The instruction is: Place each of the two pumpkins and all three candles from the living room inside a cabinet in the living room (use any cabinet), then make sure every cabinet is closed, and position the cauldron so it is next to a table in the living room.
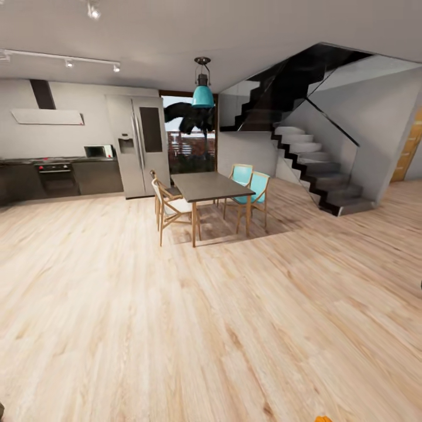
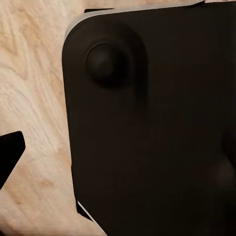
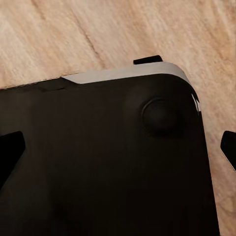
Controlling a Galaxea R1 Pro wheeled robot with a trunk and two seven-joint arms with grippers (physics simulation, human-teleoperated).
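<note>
The head view looks across a light wood plank floor (image 1: pixel 176 328) toward a kitchen and dining area. A sliver of bright orange (image 1: pixel 322 418) peeks in at the bottom edge; too little of it shows to tell whether it is a pumpkin. The candles, the cabinet, the cauldron and the low table are out of view. My left gripper (image 2: pixel 118 152) hangs over the robot's black base (image 2: pixel 157 128), with one dark fingertip (image 2: pixel 10 155) at the picture's edge. My right gripper (image 3: pixel 118 150) also hangs over the base (image 3: pixel 98 162), its fingertips (image 3: pixel 10 152) far apart with nothing between them.
A tall dark dining table (image 1: pixel 211 186) with several chairs (image 1: pixel 170 211) stands ahead in the middle. Grey-black kitchen units (image 1: pixel 58 176) and a steel fridge (image 1: pixel 140 146) line the far left wall. A staircase (image 1: pixel 310 170) rises at the right. Wide wood floor lies between me and them.
</note>
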